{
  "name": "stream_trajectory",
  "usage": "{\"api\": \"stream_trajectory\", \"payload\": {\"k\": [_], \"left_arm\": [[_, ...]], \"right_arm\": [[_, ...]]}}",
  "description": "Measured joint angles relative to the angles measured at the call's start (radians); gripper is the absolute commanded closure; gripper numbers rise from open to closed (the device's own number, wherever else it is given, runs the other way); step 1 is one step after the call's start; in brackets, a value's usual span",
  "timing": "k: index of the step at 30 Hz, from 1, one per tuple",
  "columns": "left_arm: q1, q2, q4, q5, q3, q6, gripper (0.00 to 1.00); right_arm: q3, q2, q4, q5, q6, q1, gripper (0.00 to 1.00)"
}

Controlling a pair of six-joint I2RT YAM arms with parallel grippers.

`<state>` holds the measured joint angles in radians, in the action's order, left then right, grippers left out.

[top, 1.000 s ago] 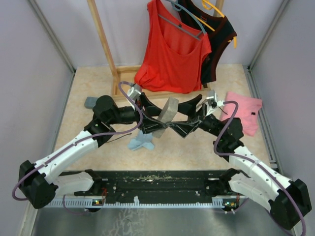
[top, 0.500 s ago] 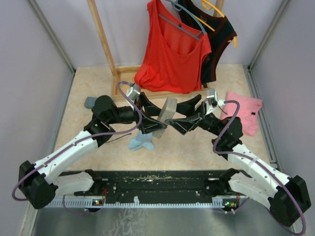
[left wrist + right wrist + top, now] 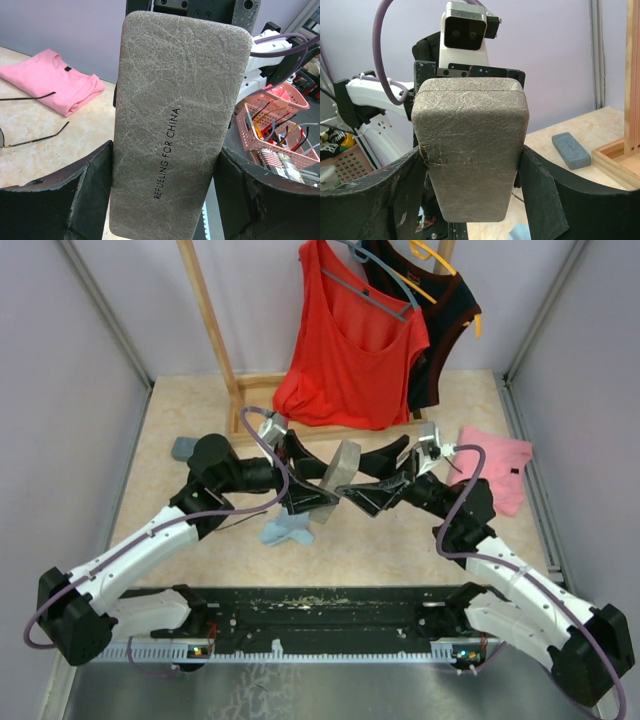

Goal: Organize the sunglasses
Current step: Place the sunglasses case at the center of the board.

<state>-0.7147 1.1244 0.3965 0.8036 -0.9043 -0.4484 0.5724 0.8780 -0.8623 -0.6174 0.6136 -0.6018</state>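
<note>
1. From above, I see the left gripper (image 3: 318, 482) and right gripper (image 3: 368, 480) both clamped on the raised grey case (image 3: 345, 464).
2. Left wrist: the sunglasses (image 3: 35, 140) lie left of that case, outside my grip.
3. Right wrist: the case fills the jaws.

Left claw (image 3: 323, 485), right claw (image 3: 362, 480) tip to tip — both clamp case (image 3: 345, 460).

Light: bright, even, diffuse from above.
Shadows: faint, soft, on the beige marbled surface (image 3: 375, 542) below the jaws.
Focus: grey textured oblong case (image 3: 180, 125) between the jaws crisp; backdrop slightly soft.
</note>
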Motion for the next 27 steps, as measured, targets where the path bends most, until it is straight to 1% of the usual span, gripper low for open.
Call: {"api": "stream_trajectory", "payload": {"k": [1, 2, 3, 4, 12, 16, 21, 27], "left_arm": [[-0.001, -0.001, -0.006, -0.001, 0.0, 0.002, 0.38], [-0.001, -0.002, -0.014, -0.002, -0.001, 0.005, 0.3], [-0.001, -0.003, -0.022, -0.003, -0.002, 0.008, 0.06], [-0.002, -0.003, -0.028, -0.003, -0.004, 0.013, 0.01], [-0.003, -0.012, -0.099, -0.025, -0.05, 0.085, 0.0], [-0.003, -0.023, -0.153, -0.034, -0.067, 0.135, 0.0], [-0.003, -0.035, -0.216, -0.031, -0.074, 0.196, 0.0], [-0.003, -0.034, -0.225, 0.002, -0.075, 0.214, 0.01]], "right_arm": [[0.0, -0.011, 0.023, 0.005, -0.004, -0.003, 1.0], [0.0, -0.023, 0.045, 0.011, -0.01, -0.005, 1.0], [0.0, -0.035, 0.068, 0.016, -0.013, -0.006, 1.0], [0.0, -0.047, 0.091, 0.023, -0.018, -0.007, 1.0], [0.018, -0.099, 0.307, 0.105, -0.055, -0.011, 1.0], [0.026, -0.117, 0.374, 0.13, -0.064, -0.011, 1.0], [0.026, -0.136, 0.396, 0.1, -0.077, -0.011, 1.0], [0.027, -0.151, 0.356, 0.019, -0.089, -0.011, 1.0]]}}
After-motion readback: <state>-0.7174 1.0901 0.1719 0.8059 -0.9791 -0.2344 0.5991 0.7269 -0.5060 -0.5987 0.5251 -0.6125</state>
